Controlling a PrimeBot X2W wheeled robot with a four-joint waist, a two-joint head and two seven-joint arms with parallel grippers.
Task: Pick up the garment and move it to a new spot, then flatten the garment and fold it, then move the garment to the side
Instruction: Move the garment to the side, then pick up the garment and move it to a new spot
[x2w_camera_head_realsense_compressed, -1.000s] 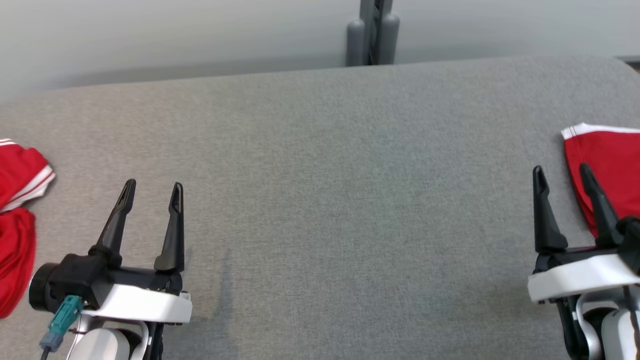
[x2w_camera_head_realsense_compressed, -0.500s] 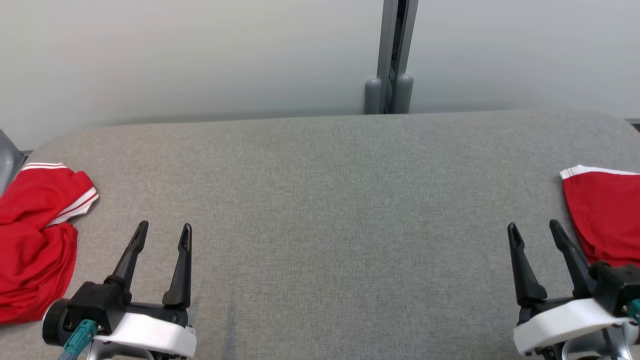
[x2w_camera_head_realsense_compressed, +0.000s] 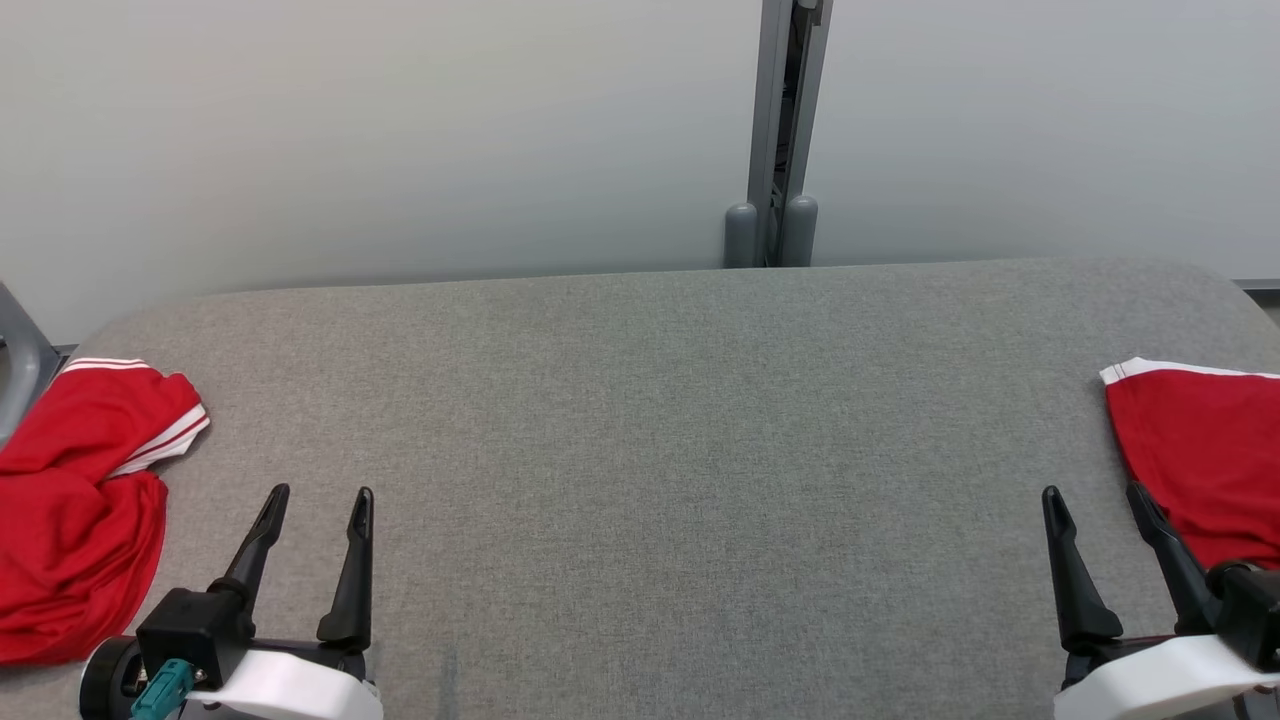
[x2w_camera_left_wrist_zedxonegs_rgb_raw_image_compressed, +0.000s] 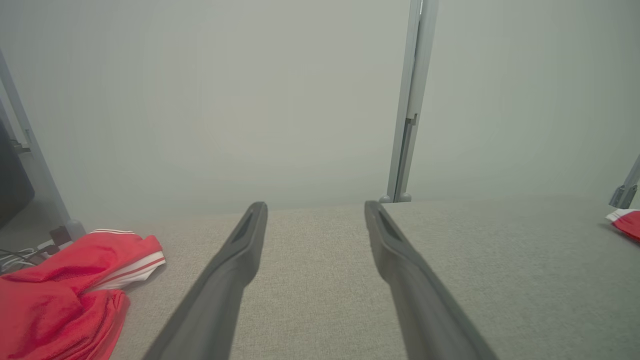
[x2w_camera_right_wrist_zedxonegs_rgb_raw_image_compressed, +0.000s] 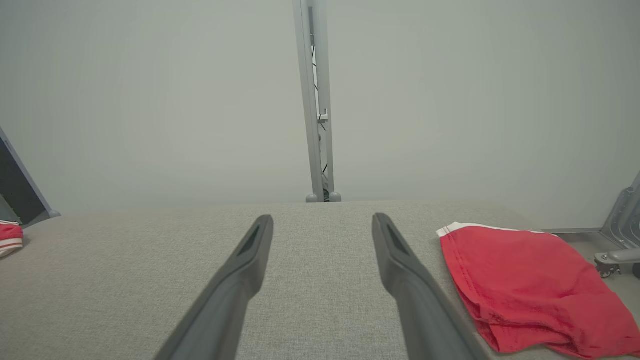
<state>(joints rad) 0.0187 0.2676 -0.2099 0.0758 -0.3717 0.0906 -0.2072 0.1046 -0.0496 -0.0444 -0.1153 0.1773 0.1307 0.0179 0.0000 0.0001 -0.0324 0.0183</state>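
**Head cam tilted up; both grippers empty, red garments at the table's two ends**

A grey cloth-covered table (x2w_camera_head_realsense_compressed: 660, 450) is shown from above, w/ a pale wall (x2w_camera_head_realsense_compressed: 400, 130) and a grey post (x2w_camera_head_realsense_compressed: 775, 130) at 12 o'clock. Compared w/ a sec ago, the whole head view has shifted. More wall is shown, and the table's far edge is placed lower in the pic. This is read as a camera move, not a move of the cloth. Both grippers are also shown lower in the frame. How much of that is arm motion vs. cam tilt can't be told.

The left gripper (x2w_camera_head_realsense_compressed: 322, 492) is seen at 7 o'clock, fingers spread apart, w/ nothing between them. The right gripper (x2w_camera_head_realsense_compressed: 1092, 492) is seen at 5 o'clock, likewise spread and empty. No change in either spread is noted over the sec.

A crumpled red garment (x2w_camera_head_realsense_compressed: 80, 530) w/ white trim is laid at 9 o'clock, at the table's left end, near the left gripper but apart from it. A folded red garment (x2w_camera_head_realsense_compressed: 1210, 460) is laid at 3 o'clock, at the right end. In the right wrist view it is seen just beside that gripper's outer finger. Contact can't be confirmed.

The folded piece is judged as already set aside. The crumpled piece is judged the next pick-up, not yet grasped, w/ the mid-table as its likely new spot.
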